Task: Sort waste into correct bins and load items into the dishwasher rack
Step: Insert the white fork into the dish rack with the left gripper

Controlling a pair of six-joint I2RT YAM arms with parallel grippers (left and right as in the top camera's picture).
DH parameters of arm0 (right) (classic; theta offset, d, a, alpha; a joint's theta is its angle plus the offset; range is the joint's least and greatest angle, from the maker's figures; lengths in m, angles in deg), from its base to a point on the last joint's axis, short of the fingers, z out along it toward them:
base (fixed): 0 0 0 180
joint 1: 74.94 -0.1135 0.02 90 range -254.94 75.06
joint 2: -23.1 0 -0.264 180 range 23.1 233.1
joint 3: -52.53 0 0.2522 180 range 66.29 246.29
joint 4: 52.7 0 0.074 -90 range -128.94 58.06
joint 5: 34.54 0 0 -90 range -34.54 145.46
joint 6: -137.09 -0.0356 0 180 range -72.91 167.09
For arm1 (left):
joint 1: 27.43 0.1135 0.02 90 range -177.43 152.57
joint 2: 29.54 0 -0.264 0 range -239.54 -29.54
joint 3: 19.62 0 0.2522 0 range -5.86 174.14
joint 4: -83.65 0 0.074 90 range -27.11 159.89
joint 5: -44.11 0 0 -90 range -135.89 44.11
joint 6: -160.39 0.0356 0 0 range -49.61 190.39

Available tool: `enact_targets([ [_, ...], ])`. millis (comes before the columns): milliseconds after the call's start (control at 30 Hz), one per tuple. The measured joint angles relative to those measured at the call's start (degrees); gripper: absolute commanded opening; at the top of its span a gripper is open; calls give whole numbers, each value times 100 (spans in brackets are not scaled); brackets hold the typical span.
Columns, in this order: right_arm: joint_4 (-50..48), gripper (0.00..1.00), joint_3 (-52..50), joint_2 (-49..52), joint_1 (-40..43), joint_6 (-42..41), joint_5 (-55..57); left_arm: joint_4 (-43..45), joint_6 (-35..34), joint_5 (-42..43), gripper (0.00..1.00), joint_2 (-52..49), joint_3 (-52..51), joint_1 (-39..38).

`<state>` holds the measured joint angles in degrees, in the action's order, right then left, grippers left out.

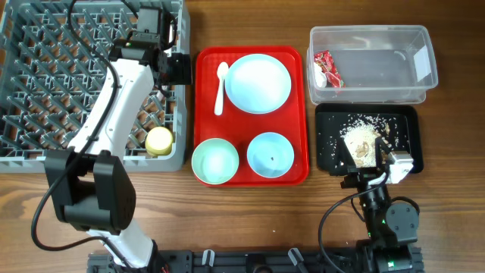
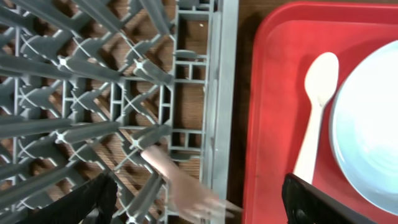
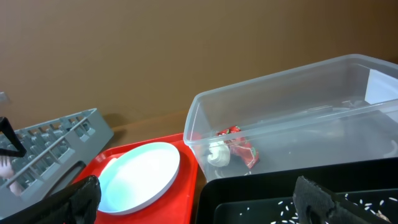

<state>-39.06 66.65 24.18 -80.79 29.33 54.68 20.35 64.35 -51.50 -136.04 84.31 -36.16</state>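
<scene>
Over the right edge of the grey dishwasher rack (image 1: 30, 91), the left claw (image 1: 184, 68) hangs with its two fingers spread wide, gripping nothing. Between them, down among the pegs just inside the rack wall, lies one pale utensil (image 2: 180, 186), too blurred to name. One yellow cup (image 1: 159, 140) sits in the rack's near right corner.

Beside the rack, one red tray (image 1: 301, 136) carries one pale blue plate (image 1: 258, 83) with one white spoon (image 1: 220, 87) just left of it. It also carries two bowls, a green bowl (image 1: 215, 161) and a blue bowl (image 1: 270, 154).

At the right of the tabletop (image 1: 242, 220) stand two bins. The clear tub (image 1: 379, 61) holds one red-and-white wrapper (image 1: 327, 70), and the black tray (image 1: 405, 125) holds a heap of food scraps (image 1: 362, 136). The right claw (image 3: 198, 186) is held well above the black tray's near edge, likewise spread wide and empty.
</scene>
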Motion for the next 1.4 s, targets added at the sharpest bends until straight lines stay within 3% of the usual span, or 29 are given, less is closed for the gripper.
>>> enact_targets([
  [67,0,100,0,2,0,-2,0,-20,0,260,94,2,0,0],
  [133,0,100,0,2,0,-2,0,0,26,540,91,2,0,2],
  [300,0,100,0,2,0,-2,0,179,79,1051,39,2,0,-44],
  [333,0,100,0,0,0,-2,2,175,52,1099,32,2,0,-55],
  [433,0,100,0,2,0,-2,0,55,83,1187,25,2,0,-66],
  [467,0,100,0,2,0,-2,2,-26,92,1209,11,2,0,-68],
  [500,0,100,0,2,0,-2,0,-94,81,1222,4,2,0,-68],
  [900,0,100,0,0,0,-2,0,-1082,-243,1263,4,177,0,-68],
  [1067,0,100,0,2,0,-2,2,-1998,-466,1257,4,520,0,-68],
  [1200,0,100,0,2,0,-2,0,-2103,-542,992,4,586,-35,-70],
  [1233,0,100,0,2,0,-2,2,-2081,-544,973,12,586,-50,-70],
  [1267,0,100,0,0,0,0,2,-2026,-557,885,44,586,-129,-70],
  [1300,0,100,0,2,0,-2,2,-1932,-575,844,59,592,-203,-68],
  [1400,0,100,0,0,0,-2,0,-1812,-673,767,54,590,-448,-68],
])
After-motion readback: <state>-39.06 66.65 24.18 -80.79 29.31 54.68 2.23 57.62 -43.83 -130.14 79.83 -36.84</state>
